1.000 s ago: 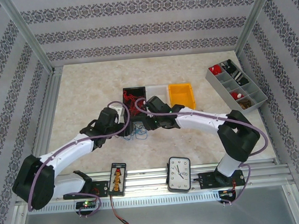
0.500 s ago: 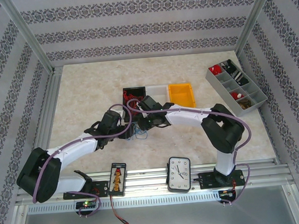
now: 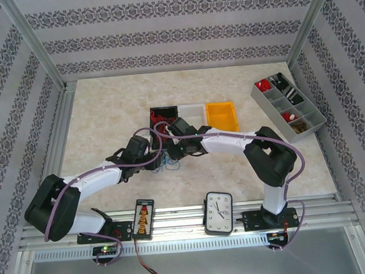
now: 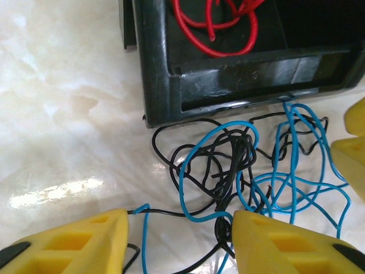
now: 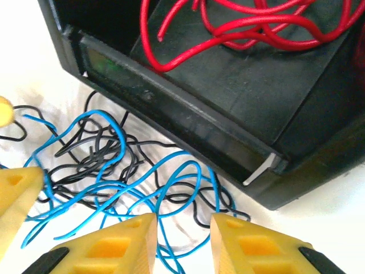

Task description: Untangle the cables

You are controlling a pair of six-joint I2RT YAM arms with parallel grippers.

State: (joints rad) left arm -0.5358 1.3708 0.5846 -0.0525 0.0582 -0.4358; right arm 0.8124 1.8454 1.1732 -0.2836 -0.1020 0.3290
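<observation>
The cables (image 3: 166, 161), a tangle of thin blue and black strands, lie on the table just in front of the black bin (image 3: 153, 114). Red strands (image 3: 162, 119) lie inside that bin. My left gripper (image 3: 154, 161) is at the tangle's left side. In the left wrist view it (image 4: 179, 225) stands open, with blue and black strands (image 4: 228, 154) running between its yellow fingers. My right gripper (image 3: 173, 151) is at the tangle's right side. In the right wrist view it (image 5: 183, 225) is open too, low over the blue loops (image 5: 114, 142), with strands crossing its gap.
A white bin (image 3: 192, 111) and an orange bin (image 3: 222, 116) stand right of the black one. A grey compartment tray (image 3: 287, 104) sits at the far right. A clock (image 3: 218, 213) and a black device (image 3: 144, 219) with a red lead rest on the front rail.
The left gripper has reached further into the tangle and its jaws have narrowed. The right arm has swung in at the elbow, its gripper shifting slightly left over the cables.
</observation>
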